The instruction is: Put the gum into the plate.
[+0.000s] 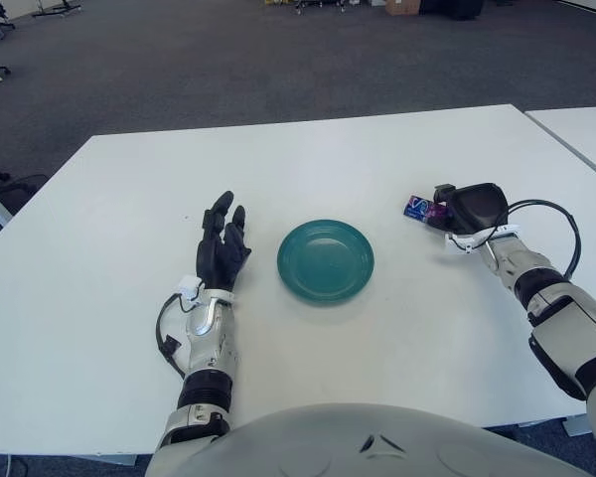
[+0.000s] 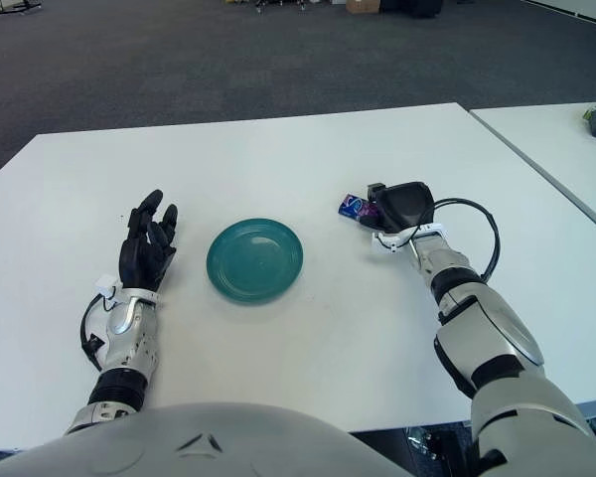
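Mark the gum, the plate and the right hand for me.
gum (image 1: 417, 208), left eye view, visible blue end of the pack.
plate (image 1: 326, 261), left eye view, bare teal centre.
right hand (image 2: 401, 207), right eye view, black back of the hand.
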Controlling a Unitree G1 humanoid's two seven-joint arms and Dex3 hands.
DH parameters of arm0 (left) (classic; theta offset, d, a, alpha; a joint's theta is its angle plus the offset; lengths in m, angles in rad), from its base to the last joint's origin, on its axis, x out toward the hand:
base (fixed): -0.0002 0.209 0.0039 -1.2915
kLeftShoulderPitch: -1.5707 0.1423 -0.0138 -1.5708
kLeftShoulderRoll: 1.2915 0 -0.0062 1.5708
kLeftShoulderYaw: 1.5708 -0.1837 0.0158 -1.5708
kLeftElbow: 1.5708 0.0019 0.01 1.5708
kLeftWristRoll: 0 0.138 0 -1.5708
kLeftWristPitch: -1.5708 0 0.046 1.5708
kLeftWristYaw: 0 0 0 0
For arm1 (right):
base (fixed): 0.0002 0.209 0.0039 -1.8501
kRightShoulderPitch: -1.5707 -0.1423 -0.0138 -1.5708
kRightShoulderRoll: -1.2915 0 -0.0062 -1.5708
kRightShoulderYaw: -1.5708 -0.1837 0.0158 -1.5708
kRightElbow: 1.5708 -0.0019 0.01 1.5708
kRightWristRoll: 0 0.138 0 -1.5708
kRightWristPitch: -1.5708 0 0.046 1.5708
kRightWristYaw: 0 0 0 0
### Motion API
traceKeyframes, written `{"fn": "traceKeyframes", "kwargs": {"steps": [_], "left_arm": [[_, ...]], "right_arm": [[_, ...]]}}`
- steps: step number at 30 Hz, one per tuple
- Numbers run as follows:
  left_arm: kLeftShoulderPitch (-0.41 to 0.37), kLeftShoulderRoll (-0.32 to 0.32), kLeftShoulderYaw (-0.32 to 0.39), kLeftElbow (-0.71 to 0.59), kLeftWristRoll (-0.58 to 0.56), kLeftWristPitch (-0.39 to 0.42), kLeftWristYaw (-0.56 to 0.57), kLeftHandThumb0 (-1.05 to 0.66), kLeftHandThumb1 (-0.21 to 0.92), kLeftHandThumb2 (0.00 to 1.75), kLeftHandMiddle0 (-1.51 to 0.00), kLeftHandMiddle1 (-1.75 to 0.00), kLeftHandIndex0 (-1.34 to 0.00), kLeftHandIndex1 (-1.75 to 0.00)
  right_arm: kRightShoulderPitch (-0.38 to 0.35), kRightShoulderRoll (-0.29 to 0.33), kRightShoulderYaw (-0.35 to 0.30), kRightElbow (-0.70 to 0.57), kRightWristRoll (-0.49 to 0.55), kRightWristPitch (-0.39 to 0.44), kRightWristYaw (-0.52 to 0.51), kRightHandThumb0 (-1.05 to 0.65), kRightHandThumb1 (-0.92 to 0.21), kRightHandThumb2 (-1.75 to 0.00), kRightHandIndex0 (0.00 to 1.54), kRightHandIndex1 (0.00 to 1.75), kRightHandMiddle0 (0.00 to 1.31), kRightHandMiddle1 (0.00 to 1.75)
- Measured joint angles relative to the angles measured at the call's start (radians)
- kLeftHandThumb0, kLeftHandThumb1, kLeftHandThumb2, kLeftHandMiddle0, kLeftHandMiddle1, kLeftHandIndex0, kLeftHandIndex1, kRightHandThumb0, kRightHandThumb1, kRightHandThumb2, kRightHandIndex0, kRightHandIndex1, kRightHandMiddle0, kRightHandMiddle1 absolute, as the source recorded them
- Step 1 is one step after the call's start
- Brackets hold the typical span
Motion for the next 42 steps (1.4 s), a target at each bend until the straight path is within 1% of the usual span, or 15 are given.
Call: {"fn": "traceKeyframes", "kwargs": {"steps": [3,10,19,22,24,25,27,28,29,30,31,33,36,38,42], "left_arm": [[-0.001,0.0,0.0,0.0,0.0,0.0,0.0,-0.79,0.92,0.81,-0.33,-0.01,0.0,-0.76],[-0.006,0.0,0.003,0.006,-0.006,0.0,0.0,-0.78,0.92,0.81,-0.34,-0.01,0.0,-0.78],[-0.018,0.0,0.006,0.016,-0.018,0.001,-0.001,-0.78,0.92,0.78,-0.33,0.0,0.0,-0.81],[-0.019,0.0,0.006,0.018,-0.018,0.001,-0.001,-0.78,0.92,0.78,-0.33,0.0,0.0,-0.8],[-0.02,0.0,0.006,0.019,-0.018,0.001,-0.001,-0.78,0.92,0.79,-0.32,0.0,0.0,-0.77],[-0.02,0.0,0.006,0.019,-0.017,0.001,-0.001,-0.78,0.92,0.79,-0.32,0.0,0.0,-0.75],[-0.02,0.0,0.006,0.02,-0.016,0.001,-0.001,-0.78,0.92,0.79,-0.32,0.0,0.0,-0.74],[-0.021,0.001,0.006,0.021,-0.015,0.001,-0.001,-0.78,0.92,0.8,-0.32,0.0,0.0,-0.74],[-0.021,0.001,0.006,0.021,-0.015,0.001,-0.001,-0.78,0.92,0.8,-0.32,0.0,0.0,-0.73],[-0.021,0.001,0.006,0.021,-0.014,0.001,-0.001,-0.78,0.92,0.8,-0.32,0.0,0.0,-0.73],[-0.021,0.001,0.006,0.021,-0.014,0.001,-0.001,-0.78,0.92,0.8,-0.32,0.0,0.0,-0.73],[-0.021,0.001,0.006,0.021,-0.013,0.001,-0.001,-0.78,0.92,0.8,-0.32,0.0,0.0,-0.73],[-0.021,0.001,0.006,0.021,-0.013,0.001,-0.001,-0.78,0.92,0.8,-0.32,0.0,0.0,-0.74],[-0.021,0.001,0.006,0.021,-0.013,0.001,-0.001,-0.78,0.92,0.8,-0.33,0.0,0.0,-0.75],[-0.021,0.001,0.005,0.021,-0.014,0.001,-0.001,-0.79,0.92,0.8,-0.33,0.0,0.0,-0.77]], "right_arm": [[0.005,-0.007,0.002,-0.014,-0.002,0.0,0.005,-0.47,-0.85,-0.74,1.23,1.75,0.94,1.75],[0.019,-0.022,0.001,-0.057,-0.013,0.006,0.025,-0.47,-0.87,-0.74,1.19,1.75,0.89,1.75],[0.02,-0.022,-0.014,-0.056,-0.01,0.001,0.045,-0.48,-0.87,-0.69,1.21,1.75,0.92,1.75],[0.02,-0.022,-0.02,-0.056,-0.009,0.0,0.05,-0.49,-0.89,-0.66,1.17,1.75,0.9,1.75],[0.02,-0.022,-0.024,-0.057,-0.005,-0.002,0.058,-0.58,-0.91,-0.66,1.07,1.75,0.8,1.75],[0.02,-0.022,-0.027,-0.059,-0.001,-0.004,0.064,-0.64,-0.91,-0.68,0.99,1.75,0.69,1.75],[0.02,-0.022,-0.031,-0.061,0.008,-0.007,0.081,-0.69,-0.92,-0.7,0.92,1.75,0.59,1.75],[0.02,-0.022,-0.032,-0.061,0.009,-0.008,0.09,-0.77,-0.92,-0.75,0.74,1.75,0.45,1.72],[0.02,-0.022,-0.034,-0.064,0.013,-0.007,0.106,-0.81,-0.92,-0.78,0.64,1.71,0.39,1.69],[0.02,-0.022,-0.037,-0.069,0.017,-0.004,0.132,-0.86,-0.92,-0.82,0.48,1.66,0.3,1.66],[0.021,-0.022,-0.039,-0.075,0.02,0.002,0.158,-0.89,-0.92,-0.85,0.43,1.55,0.25,1.61],[0.021,-0.021,-0.039,-0.087,0.02,0.023,0.214,-0.97,-0.92,-0.9,0.34,1.13,0.13,1.41],[0.023,-0.019,-0.037,-0.104,0.017,0.062,0.291,-1.01,-0.92,-0.94,0.31,0.74,0.04,1.14],[0.025,-0.017,-0.033,-0.114,0.012,0.087,0.327,-1.03,-0.92,-0.95,0.31,0.57,0.02,0.98],[0.03,-0.011,-0.027,-0.128,0.005,0.119,0.363,-1.04,-0.92,-0.97,0.32,0.34,0.0,0.77]]}}
